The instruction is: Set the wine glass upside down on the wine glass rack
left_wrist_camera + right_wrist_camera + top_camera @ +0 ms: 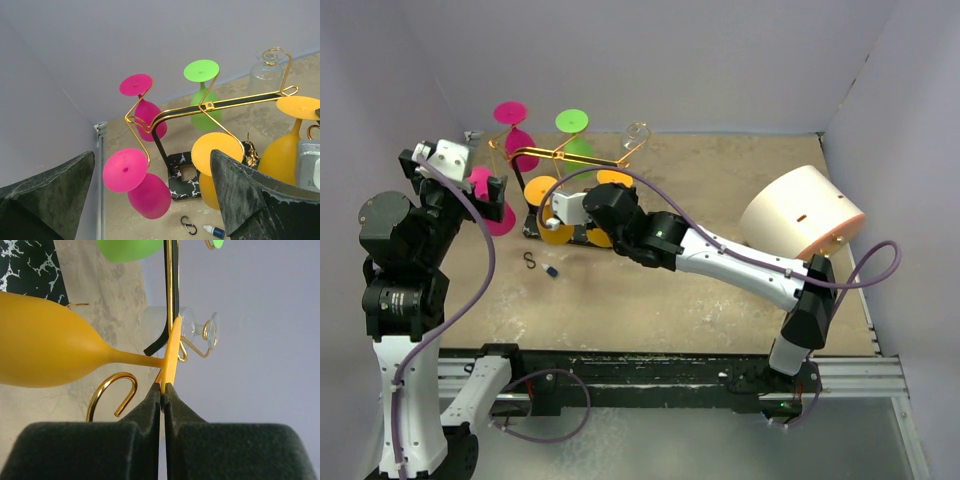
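**Tools.** The right tool (pixel 162 390) is pressed together on the rim of the foot of the orange wine glass (pixel 50 342), a thin edge-on pinch. The left tool (pixel 152 151) is spread wide and holds nothing. It faces the rack (pixel 235 102) from its left end.

**Position of the glass.** It is inverted, foot up and bowl hanging down, at the right end of the rack's bar. Its long axis, the stem, runs near upright with a slight lean. The foot lies directly off the right tool's fingertips and just beside the gold wire, with a curled wire end close by the pinch. No view shows whether the stem already sits in its wire slot.

**Judgement.** What remains is to settle the foot onto the wire and let go. The right arm has the glass; the left arm is apart from it and appears unneeded.

**Risk.** A second orange glass (pixel 217 150) hangs near on the left and a clear glass (pixel 265 72) just behind, so a sideways shift could knock either.

**Surface and room.**
- The table (pixel 650 310) is tan and mottled, with pale walls on three sides.
- A clip (pixel 188 225) and a small blue-capped bottle (pixel 214 231) lie by the rack's marbled base (pixel 175 187).
- A white drum (pixel 800 215) stands well apart on the right.
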